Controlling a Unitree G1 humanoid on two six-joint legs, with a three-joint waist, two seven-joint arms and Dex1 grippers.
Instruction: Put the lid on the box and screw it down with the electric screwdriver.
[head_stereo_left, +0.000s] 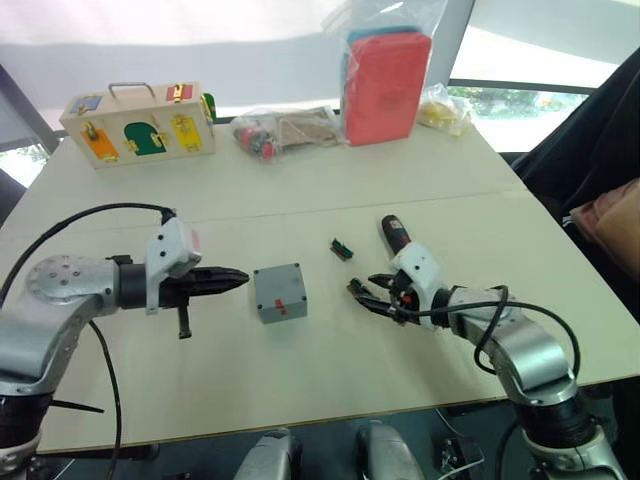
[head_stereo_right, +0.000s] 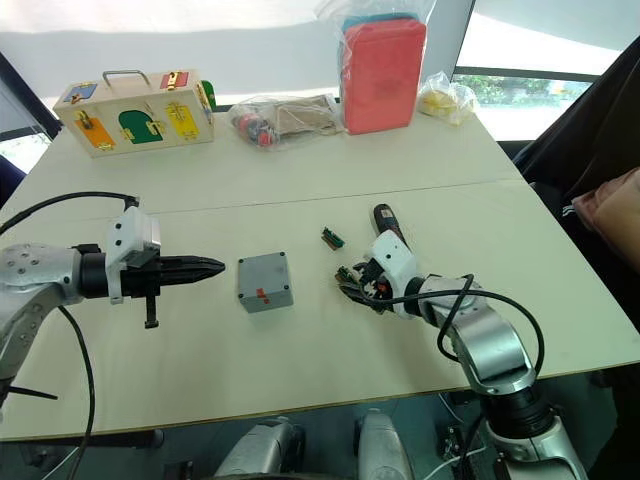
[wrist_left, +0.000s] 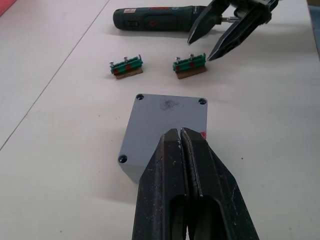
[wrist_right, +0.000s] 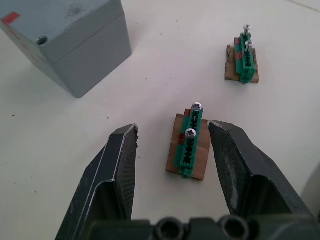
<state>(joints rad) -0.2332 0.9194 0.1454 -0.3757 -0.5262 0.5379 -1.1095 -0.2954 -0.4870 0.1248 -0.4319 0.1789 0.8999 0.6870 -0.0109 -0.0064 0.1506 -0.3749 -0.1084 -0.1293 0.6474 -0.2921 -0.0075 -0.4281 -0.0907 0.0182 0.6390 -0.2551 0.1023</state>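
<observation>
The lid (wrist_left: 169, 120) is sitting on the grey junction box (head_stereo_left: 279, 292), which is standing on the white table (head_stereo_left: 300, 370) between the 2 grippers. A small red mark is showing on the box's side. The left gripper (head_stereo_left: 236, 277) is hanging just beside the box on the robot's left, its 2 black fingers pressed together and holding nothing, tips pointing at the lid. The right gripper (wrist_right: 175, 150) is hovering on the box's other side with its fingers spread apart, straddling a small green connector block (wrist_right: 189, 145) that is lying on the table; the fingers are not touching it. A 2nd green connector block (wrist_right: 242, 60) is lying apart from the 1st, farther from the robot. The electric screwdriver (wrist_left: 160, 18), dark green, is lying flat on the table just beyond the right gripper, untouched. At the table's far edge, a wooden latch box (head_stereo_left: 140, 125), a clear bag of small parts (head_stereo_left: 285, 128) and a red case in a plastic bag (head_stereo_left: 388, 80) are resting well apart from the work.
</observation>
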